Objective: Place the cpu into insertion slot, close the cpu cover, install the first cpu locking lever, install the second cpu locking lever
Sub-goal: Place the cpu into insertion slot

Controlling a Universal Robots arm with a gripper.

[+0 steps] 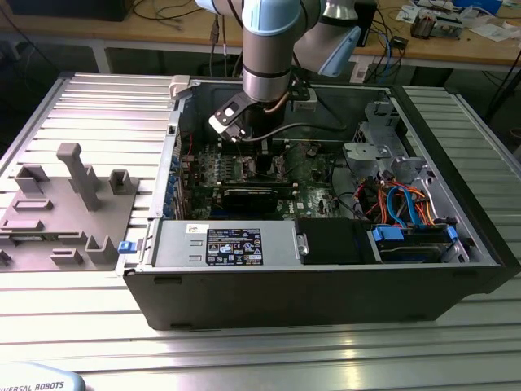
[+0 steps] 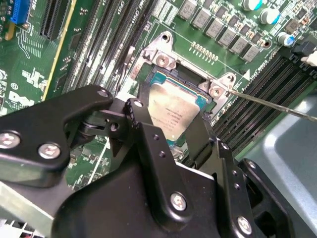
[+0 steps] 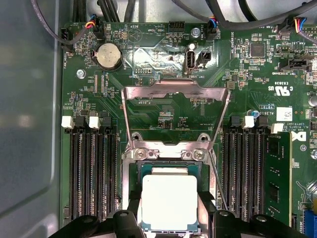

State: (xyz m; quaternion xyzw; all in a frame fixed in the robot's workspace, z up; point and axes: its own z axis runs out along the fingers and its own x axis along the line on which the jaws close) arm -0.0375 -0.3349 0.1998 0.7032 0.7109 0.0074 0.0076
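Inside the open computer case [image 1: 326, 269], toward its far wall, the gripper [image 3: 169, 220] is clenched on two opposite edges of the cpu [image 3: 169, 201], which lies level within the insertion slot [image 3: 163, 165]. The cpu cover [image 3: 176, 89] is swung open just beyond the slot, and a thin locking lever [image 2: 277, 105] juts out beside it.

The cpu [image 3: 169, 201] is set in the insertion slot [image 3: 166, 154], which is flanked on two sides by memory slots [image 3: 94, 173], with the cover [image 3: 176, 90] raised at one edge, all inside the case [image 1: 326, 293] set on the table [image 1: 244, 358].
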